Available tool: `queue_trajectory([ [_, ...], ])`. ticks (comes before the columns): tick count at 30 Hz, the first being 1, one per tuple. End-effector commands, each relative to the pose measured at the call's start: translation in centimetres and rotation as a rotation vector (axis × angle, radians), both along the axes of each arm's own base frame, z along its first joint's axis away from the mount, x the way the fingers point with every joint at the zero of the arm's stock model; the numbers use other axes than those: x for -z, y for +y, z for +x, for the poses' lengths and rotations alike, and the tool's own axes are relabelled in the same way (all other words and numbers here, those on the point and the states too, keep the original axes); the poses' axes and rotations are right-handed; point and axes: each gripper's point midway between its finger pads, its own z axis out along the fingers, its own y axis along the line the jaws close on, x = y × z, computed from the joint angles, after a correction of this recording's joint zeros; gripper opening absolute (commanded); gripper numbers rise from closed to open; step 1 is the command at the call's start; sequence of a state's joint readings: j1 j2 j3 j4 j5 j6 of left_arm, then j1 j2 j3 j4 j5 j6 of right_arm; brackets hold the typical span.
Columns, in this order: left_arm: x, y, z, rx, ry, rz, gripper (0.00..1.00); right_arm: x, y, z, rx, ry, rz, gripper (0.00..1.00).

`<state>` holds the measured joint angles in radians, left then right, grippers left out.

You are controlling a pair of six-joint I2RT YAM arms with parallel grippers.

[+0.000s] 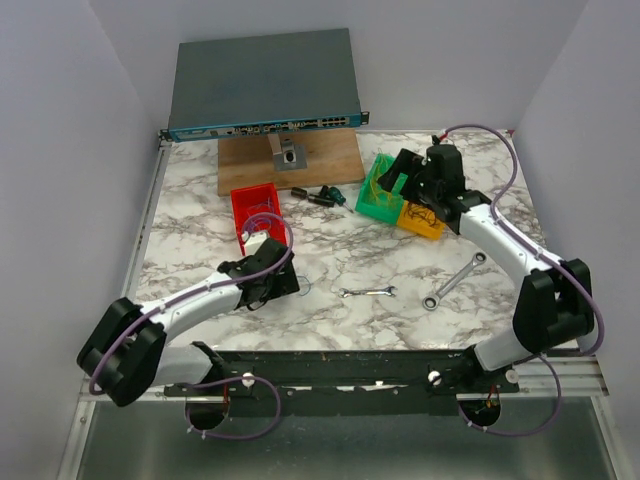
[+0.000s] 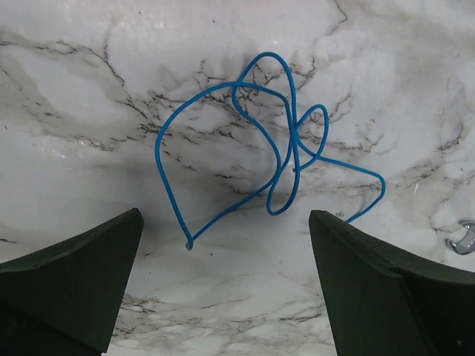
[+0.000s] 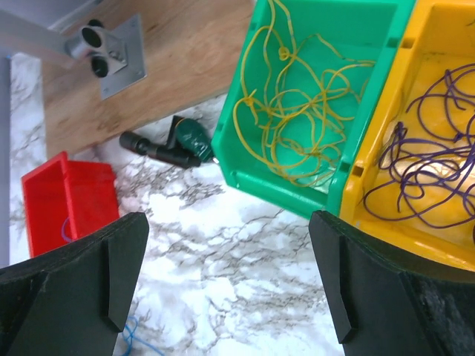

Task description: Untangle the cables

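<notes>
Only the left wrist camera shows the blue cable (image 2: 295,141) clearly: one thin strand lying in loose crossed loops on the marble-patterned bench (image 2: 89,89), just ahead of the left end effector (image 2: 225,215), whose fingers are spread wide and hold nothing. The right wrist camera looks into the bins. The green bin (image 3: 274,185) holds a tangle of yellow cables (image 3: 297,111), and the yellow bin (image 3: 375,141) touching its side holds purple cables (image 3: 430,170). The right end effector (image 3: 226,215) is also spread wide and empty, above bare marble near the green bin's corner. This view also takes in a red bin (image 3: 70,200), a dark tool with a green handle (image 3: 174,144) and a wooden board (image 3: 185,67) carrying a metal bracket (image 3: 111,52). The overhead camera gives the whole layout. A network switch (image 1: 260,85) sits at the far edge of the bench, plain white walls stand on three sides, and two silver wrenches (image 1: 368,292) lie on the marble between the arms.
</notes>
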<state>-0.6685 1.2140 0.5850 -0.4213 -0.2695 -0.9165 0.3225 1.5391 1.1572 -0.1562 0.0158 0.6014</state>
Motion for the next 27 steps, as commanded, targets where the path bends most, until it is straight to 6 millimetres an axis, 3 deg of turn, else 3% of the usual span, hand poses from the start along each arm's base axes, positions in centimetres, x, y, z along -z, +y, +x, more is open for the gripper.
queue_trajectory([
  [1, -1.3, -2.1, 2.6, -0.030, -0.030, -0.050, 0.97, -2.2, 1.4, -1.7, -0.100, -0.077, 0.043, 1.00],
  [7, -1.4, -2.1, 4.1, -0.090, -0.016, 0.008, 0.87, -3.1, 1.8, -3.3, -0.147, -0.104, 0.068, 1.00],
  [12, -0.4, -2.3, 4.4, -0.110, 0.004, 0.017, 0.80, -3.4, 1.9, -4.0, -0.164, -0.116, 0.077, 1.00],
  [17, 0.7, -2.5, 4.4, -0.103, 0.037, 0.037, 0.67, -4.2, 2.3, -4.8, -0.195, -0.129, 0.108, 1.00],
  [23, 1.1, -2.3, 4.3, -0.096, 0.060, 0.118, 0.40, -5.7, 2.4, -5.9, -0.215, -0.168, 0.129, 1.00],
  [27, 0.0, -2.0, 4.7, -0.082, 0.027, 0.145, 0.03, -6.3, 2.1, -6.5, -0.218, -0.187, 0.129, 1.00],
])
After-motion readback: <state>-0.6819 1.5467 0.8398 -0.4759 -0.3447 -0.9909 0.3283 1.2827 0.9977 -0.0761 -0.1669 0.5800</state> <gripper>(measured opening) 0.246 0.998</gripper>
